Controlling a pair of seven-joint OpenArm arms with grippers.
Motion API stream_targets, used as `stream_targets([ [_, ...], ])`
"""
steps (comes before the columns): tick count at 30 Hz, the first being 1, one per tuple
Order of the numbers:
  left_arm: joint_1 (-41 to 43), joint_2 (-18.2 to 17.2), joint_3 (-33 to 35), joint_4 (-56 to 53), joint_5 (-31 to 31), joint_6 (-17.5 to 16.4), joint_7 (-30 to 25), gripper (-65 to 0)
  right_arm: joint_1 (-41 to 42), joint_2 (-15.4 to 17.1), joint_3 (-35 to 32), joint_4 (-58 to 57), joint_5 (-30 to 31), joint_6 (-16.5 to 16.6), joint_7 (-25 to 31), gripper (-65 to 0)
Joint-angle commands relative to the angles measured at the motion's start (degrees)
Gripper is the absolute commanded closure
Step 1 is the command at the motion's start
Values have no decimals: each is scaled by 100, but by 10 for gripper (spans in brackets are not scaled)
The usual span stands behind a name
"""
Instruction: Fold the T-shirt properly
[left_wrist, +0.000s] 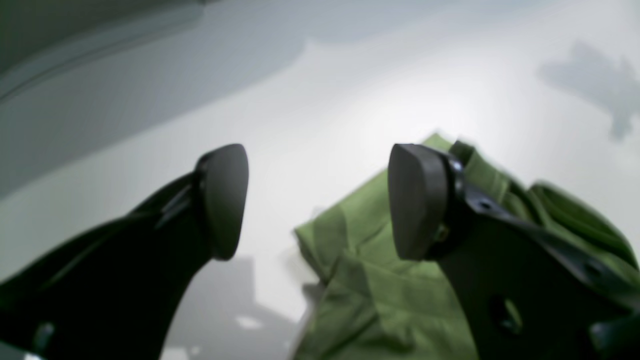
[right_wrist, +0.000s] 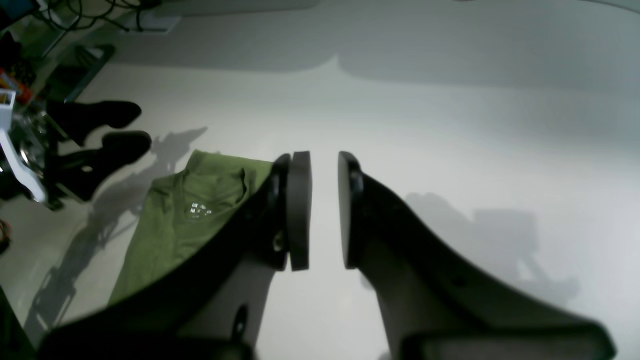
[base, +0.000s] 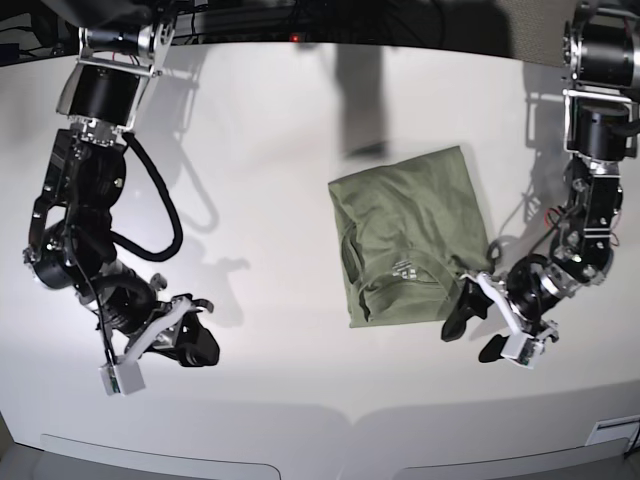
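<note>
The green T-shirt (base: 415, 230) lies folded into a rough rectangle on the white table, right of centre, with its white neck label (base: 402, 270) facing up. My left gripper (base: 472, 335) is open and empty, just off the shirt's near right corner. In the left wrist view the left gripper (left_wrist: 320, 165) is spread wide above the table, beside the wrinkled T-shirt (left_wrist: 360, 260). My right gripper (base: 200, 345) hovers far to the left of the shirt. In the right wrist view the right gripper (right_wrist: 324, 165) has a narrow gap and holds nothing. The T-shirt (right_wrist: 170, 225) and the left gripper (right_wrist: 127, 127) show at that view's left.
Cables and equipment (right_wrist: 30, 60) sit beyond the table's edge at the right wrist view's upper left. The table's front edge (base: 320, 440) runs along the bottom of the base view. Both arm bases stand at the table's far corners.
</note>
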Motion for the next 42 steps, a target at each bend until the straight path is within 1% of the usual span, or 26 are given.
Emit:
stream_targets([
  [1,-131,-120,-144,345,-219,-36,-72,-425,195,33,20,107,131,39,42,-96],
  [4,103,-221,-691,1123,-254,192,-15,-425,304,33,20,109,-39,42,-13,-96],
  [6,289,-219,-1193,1591,-527,192,151,-425,334,35,31,109,-221,42,-13,-96],
  [7,385,-219,-1438,1792,-756,192,365,-425,332,39,31,109,-291,46,-9,-96],
  [9,577,-219,-1891,2122,-1115,192,992,-425,332,48,31,109,-428,48,11,-96],
  [11,813,-221,-2291,2382,-1172,195,1552,-425,332,55,28,118,-527,50,175,-96],
  [12,955,-221,-2485,2496,-1172,197,1703,-425,330,59,31,127,-535,52,319,-96],
  [14,1307,-221,-2846,2710,-1176,219,1788,-425,330,79,28,188,-538,52,533,-96],
  [15,1508,-219,-3010,2824,-1191,232,1790,-425,330,101,28,249,-535,52,544,-96],
  [17,1950,-221,-3300,3053,-1360,232,1788,-425,317,173,28,393,-590,52,444,-96],
  [20,2634,-219,-3628,3418,-1563,229,1784,-425,129,407,28,675,-660,52,323,-96],
  [25,3587,-219,-3928,3985,-1576,229,1849,-425,-625,881,31,1209,-658,35,46,-96],
  [28,4168,-219,-3987,4310,-1574,232,1915,-425,-1255,1123,109,1628,-658,-181,-160,-96],
  [31,4686,-216,-3993,4555,-1576,232,1912,-425,-1910,1287,437,2011,-651,-317,-166,-96],
  [33,4962,-192,-4026,4634,-1565,234,1912,-425,-2321,1338,800,2258,-590,-365,-197,-96],
  [35,5204,-92,-4094,4660,-1561,234,1912,-425,-2699,1375,1248,2465,-348,-372,-345,-96],
  [39,5665,426,-4367,4660,-1563,232,1912,-425,-3377,1379,2354,2754,284,-369,-697,-96],
  [42,6026,844,-4607,4660,-1563,229,1867,-425,-3860,1379,3187,2905,680,-354,-828,-96],
])
